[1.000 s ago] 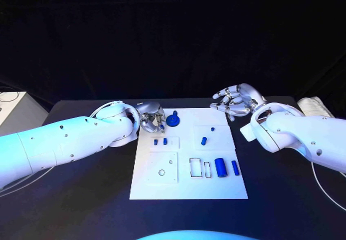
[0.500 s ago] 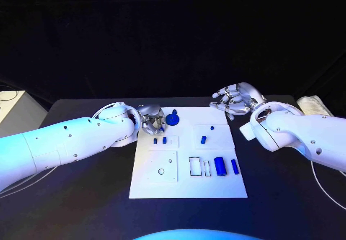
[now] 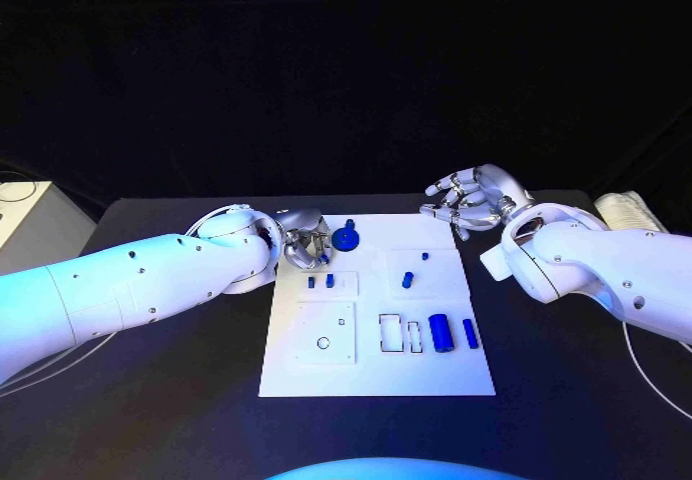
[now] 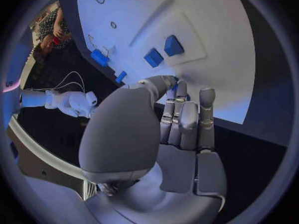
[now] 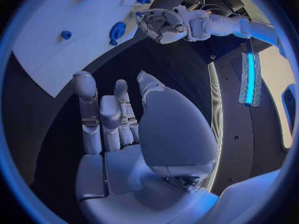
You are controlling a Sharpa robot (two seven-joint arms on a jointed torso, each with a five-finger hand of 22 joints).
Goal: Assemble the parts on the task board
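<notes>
left hand [image 3: 304,244] — fingers curled in, holding a small blue part | right hand [image 3: 470,200] — raised, fingers spread, empty

A robotics lab or demo stand: black-draped table [image 3: 173,400], dark backdrop, white cabinet [image 3: 36,215] with cables.

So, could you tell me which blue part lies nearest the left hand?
The small blue part between the left hand's fingers.

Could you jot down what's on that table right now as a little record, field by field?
Surface: black table
Centre: white task board
Parts: small blue pieces on the board, including a round part at its far end
Left hand: at the board's far left corner, beside the round part
Right hand: raised off the board's far right corner, holding nothing
</notes>
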